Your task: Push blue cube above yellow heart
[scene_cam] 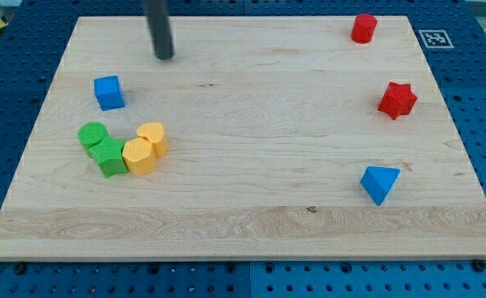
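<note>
The blue cube (108, 92) sits on the wooden board near the view's left edge. Below and to its right lie two yellow blocks: one (152, 136) with a lobed top that looks like the heart, and a hexagonal one (138, 156) touching it at its lower left. My tip (165, 55) is at the view's top, up and to the right of the blue cube, apart from it.
A green star touches the yellow blocks on their left, and a green round block touches the star. A red cylinder (363, 28) is at top right, a red star (397, 100) at right, a blue triangular block (380, 183) at lower right. Board edge (27, 149) runs close to the cluster.
</note>
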Tool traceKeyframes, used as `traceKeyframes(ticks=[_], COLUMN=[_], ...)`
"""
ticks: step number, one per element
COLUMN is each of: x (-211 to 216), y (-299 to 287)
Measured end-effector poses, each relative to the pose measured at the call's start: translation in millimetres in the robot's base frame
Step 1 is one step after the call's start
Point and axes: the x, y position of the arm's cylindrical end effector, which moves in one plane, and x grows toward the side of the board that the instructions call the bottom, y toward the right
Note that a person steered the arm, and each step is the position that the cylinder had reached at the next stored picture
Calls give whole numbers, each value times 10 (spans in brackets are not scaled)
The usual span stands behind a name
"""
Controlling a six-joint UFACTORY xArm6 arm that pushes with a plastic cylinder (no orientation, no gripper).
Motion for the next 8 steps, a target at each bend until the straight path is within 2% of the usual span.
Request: traceKeyframes(ticks=[2, 3, 5, 7, 8], x=[30, 405, 833, 1145, 1337], y=[-1039, -1096, -375, -663, -530])
